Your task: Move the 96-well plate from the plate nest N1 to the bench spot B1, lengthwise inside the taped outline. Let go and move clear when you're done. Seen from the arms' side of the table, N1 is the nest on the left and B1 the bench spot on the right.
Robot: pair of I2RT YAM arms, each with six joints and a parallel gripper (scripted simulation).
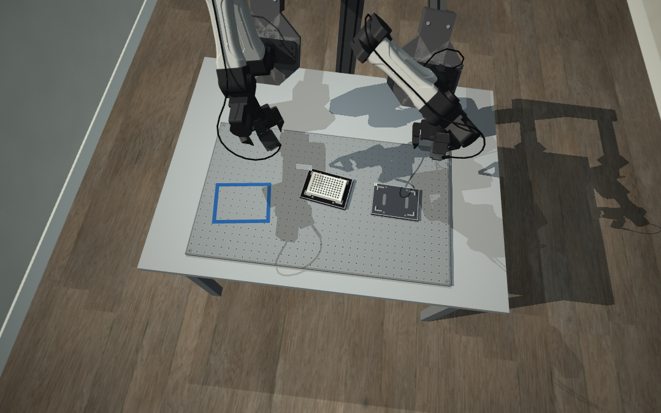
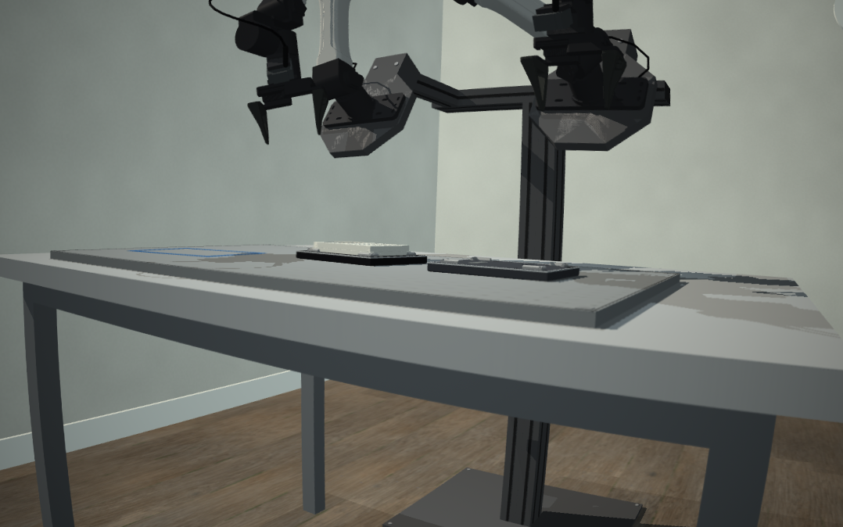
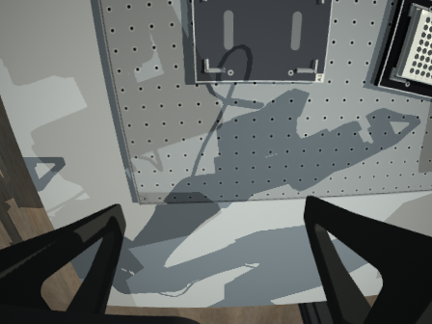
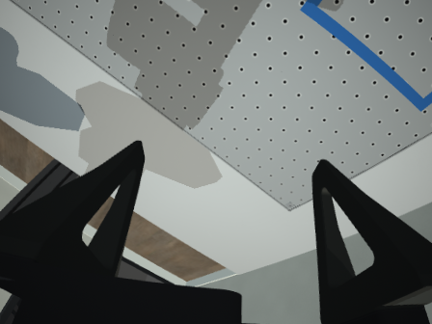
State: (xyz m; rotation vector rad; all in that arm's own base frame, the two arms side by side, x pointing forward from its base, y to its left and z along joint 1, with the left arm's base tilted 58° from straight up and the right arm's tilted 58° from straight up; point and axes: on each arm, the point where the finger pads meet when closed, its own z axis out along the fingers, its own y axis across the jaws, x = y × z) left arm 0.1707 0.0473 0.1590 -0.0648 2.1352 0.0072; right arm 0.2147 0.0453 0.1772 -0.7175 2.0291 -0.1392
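Gray board on a pale table, white plate in the middle nest

A pale table [image 1: 165, 233] [image 2: 372, 326] [image 3: 265, 212] [image 4: 251, 241] stands on a brown wood floor [image 1: 292, 350] [image 2: 372, 435] [image 4: 154, 241], with gray-green walls [image 2: 155, 155] around. A gray board [image 1: 341, 243] [image 2: 370, 289] [image 3: 159, 106] [image 4: 289, 121] full of little holes lies on it. Dark shadows fall over both.

The white plate [image 1: 327, 187] [image 2: 360, 248] [image 3: 424, 48] sits flat in the black nest [image 1: 341, 206] [image 2: 360, 259] [image 3: 396, 43] in the middle of the board. That nest is turned a little. Seen from the arms' side, the dark gray nest [image 1: 395, 199] [image 2: 496, 270] [image 3: 262, 43] is to its left. It has two long slots and small metal corners. The blue tape [image 1: 242, 222] [image 2: 173, 253] [image 4: 364, 51] makes a box to the right, well apart from the plate. The plate is not in the box yet.

The left gripper [image 1: 427, 147] [image 2: 575, 106] [image 3: 212, 210] is wide open and holds nothing. It hangs high, near the board's back edge, on the gray nest's side. The right gripper [image 1: 263, 135] [image 2: 292, 138] [image 4: 230, 157] is wide open and holds nothing too. It hangs high on the blue box's side. Both are well apart from the plate. A thin black cord loops beside each one.
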